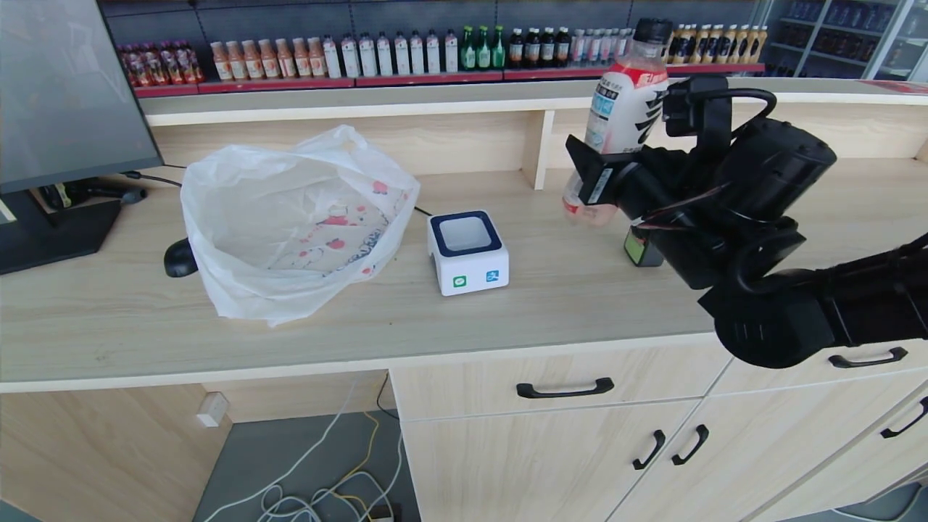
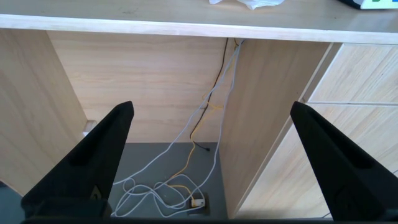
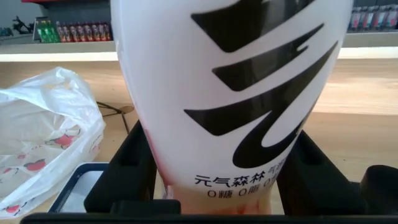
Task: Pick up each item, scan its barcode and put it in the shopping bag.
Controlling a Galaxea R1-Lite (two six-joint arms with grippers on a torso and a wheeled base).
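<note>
My right gripper [image 1: 605, 177] is shut on a drink bottle [image 1: 620, 109] with a black cap and a white label with black strokes, holding it upright above the counter, to the right of the scanner [image 1: 467, 251]. The bottle [image 3: 227, 93] sits between the black fingers [image 3: 134, 162] in the right wrist view. The white shopping bag [image 1: 290, 217] stands open left of the scanner. My left gripper [image 2: 211, 162] hangs open above counter height, facing the cabinet gap and cables, with nothing between its fingers.
A small green-and-black item [image 1: 638, 250] stands on the counter [image 1: 551, 290] under my right arm. A monitor [image 1: 65, 94] and a black mouse [image 1: 179, 259] sit at the left. A raised ledge [image 1: 348, 109] and bottle shelves [image 1: 435, 54] run along the back.
</note>
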